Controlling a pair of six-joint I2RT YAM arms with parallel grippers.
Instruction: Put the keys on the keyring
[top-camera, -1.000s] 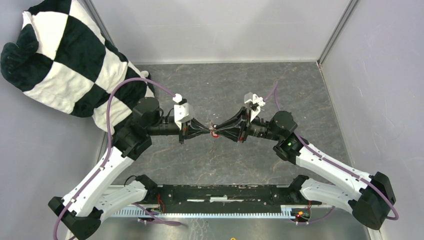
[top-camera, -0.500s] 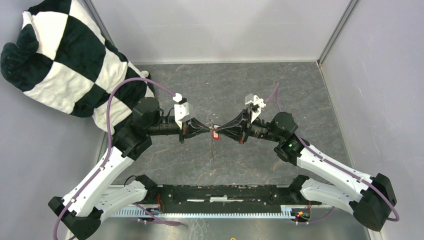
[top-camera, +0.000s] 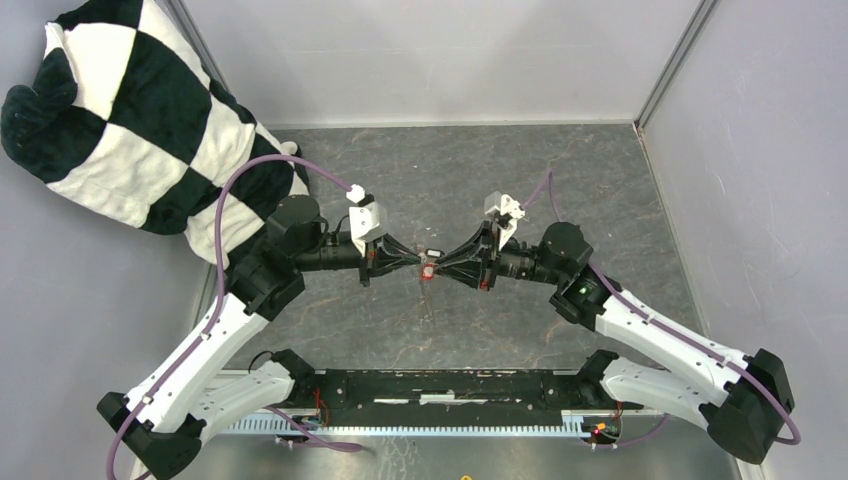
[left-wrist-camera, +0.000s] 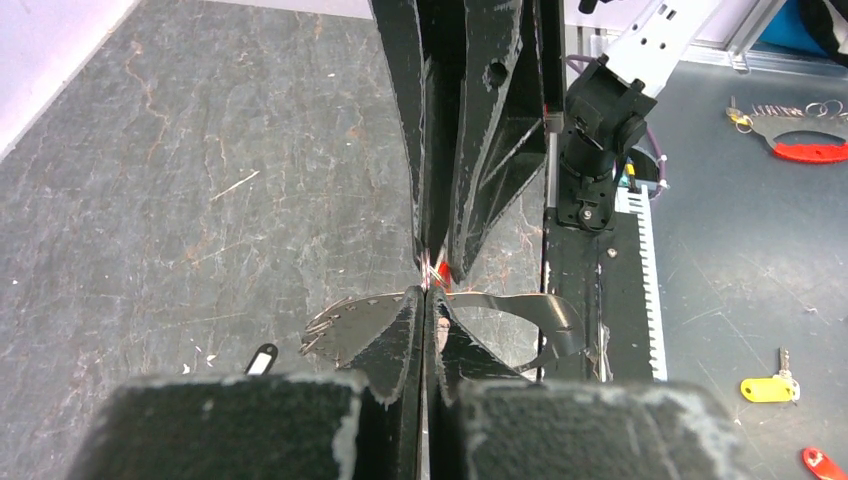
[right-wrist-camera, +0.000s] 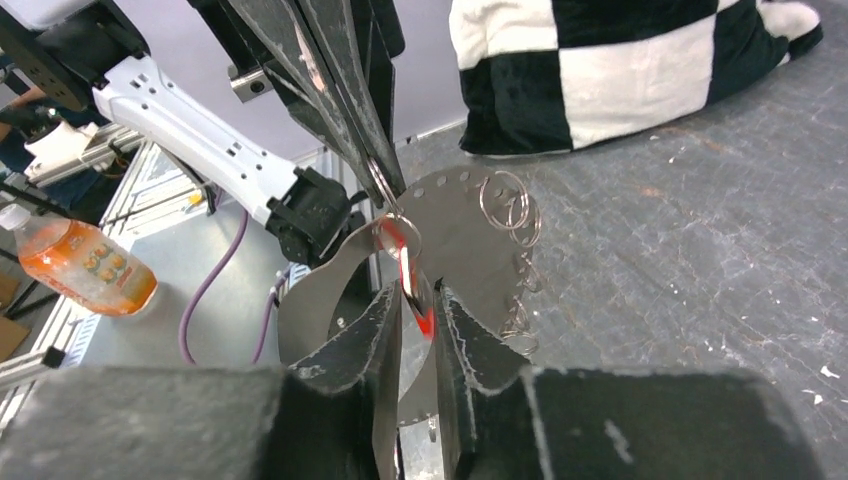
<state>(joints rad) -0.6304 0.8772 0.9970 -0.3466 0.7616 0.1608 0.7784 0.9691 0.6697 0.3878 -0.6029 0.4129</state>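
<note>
Where the grey table (top-camera: 600, 180) is walled in, left arm (top-camera: 215, 325) and right arm (top-camera: 645, 325) are stretched tip to tip
Keyring (right-wrist-camera: 460, 215) is pinched by left gripper (top-camera: 417, 263), red-tagged key (right-wrist-camera: 405, 255) by right gripper (top-camera: 438, 268)

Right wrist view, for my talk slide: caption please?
Left gripper pinches the keyring while the red-tagged key sits in the jaws of the right gripper, checkered cushion behind.

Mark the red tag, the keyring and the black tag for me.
red tag (right-wrist-camera: 400, 243): right wrist view, its red upper end.
keyring (right-wrist-camera: 455, 225): right wrist view, flat silvery face below the holes.
black tag (left-wrist-camera: 261, 359): left wrist view, its white label.
</note>
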